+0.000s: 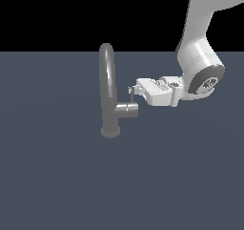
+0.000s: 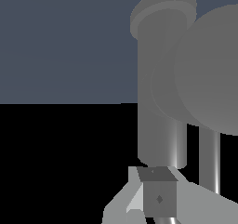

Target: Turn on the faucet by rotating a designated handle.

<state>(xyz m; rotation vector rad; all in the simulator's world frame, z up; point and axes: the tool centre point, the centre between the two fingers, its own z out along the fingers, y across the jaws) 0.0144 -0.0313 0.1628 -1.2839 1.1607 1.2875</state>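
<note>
The faucet (image 1: 107, 88) is a tall glossy grey gooseneck standing upright on a round base flange, with a short side cylinder (image 1: 127, 109) pointing to the exterior view's right. The handle (image 1: 132, 96) is a thin dark stick rising from the end of that cylinder. My gripper (image 1: 131, 89) reaches in level from the exterior view's right, and its fingertips sit at the handle's top end, touching or nearly so. The jaws look shut with nothing between them. In the wrist view the gripper (image 2: 149, 187) sits just short of the spout (image 2: 160, 125), with the handle (image 2: 209, 160) beside it.
The faucet stands on a flat dark blue-grey surface (image 1: 57, 176). My white arm (image 1: 198, 57) comes down from the upper part of the exterior view's right. Nothing else shows.
</note>
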